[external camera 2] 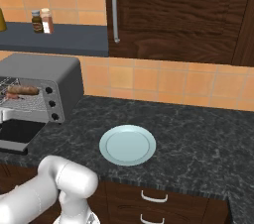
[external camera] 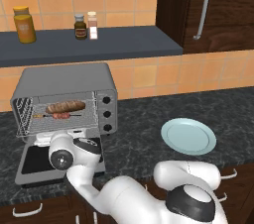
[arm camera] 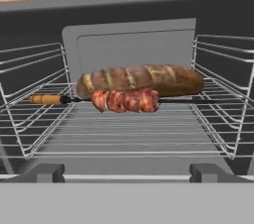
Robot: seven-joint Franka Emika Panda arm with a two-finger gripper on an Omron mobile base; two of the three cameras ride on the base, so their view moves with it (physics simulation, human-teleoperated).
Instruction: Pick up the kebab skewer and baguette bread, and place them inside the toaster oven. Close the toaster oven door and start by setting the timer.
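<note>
The toaster oven (external camera: 64, 100) stands on the dark stone counter (external camera: 139, 139) below a grey wall shelf (external camera: 89, 44), its cavity exposed. The toaster oven door (external camera: 34, 161) is folded down flat in front of the opening, dark glass facing up. On the wire rack (arm camera: 129, 129) the baguette bread (arm camera: 140, 80) lies lengthwise toward the back; the kebab skewer (arm camera: 125, 100) lies just in front of it and parallel, its meat chunks touching or nearly touching the loaf, its orange handle end pointing to the left of the hand view. In the left base view both items appear as a brown loaf over a thinner reddish stick inside the cavity. Three black knobs (external camera: 105, 114) run down the oven's right panel. The white arm reaches over the lowered door, the wrist directly before the opening. The gripper (arm camera: 128, 172) faces the rack with its jaws spread wide and nothing between them. A pale blue plate (external camera: 188, 136) sits on the counter to the oven's right, well apart from it. Three jars (external camera: 79, 26) stand on the shelf.
</note>
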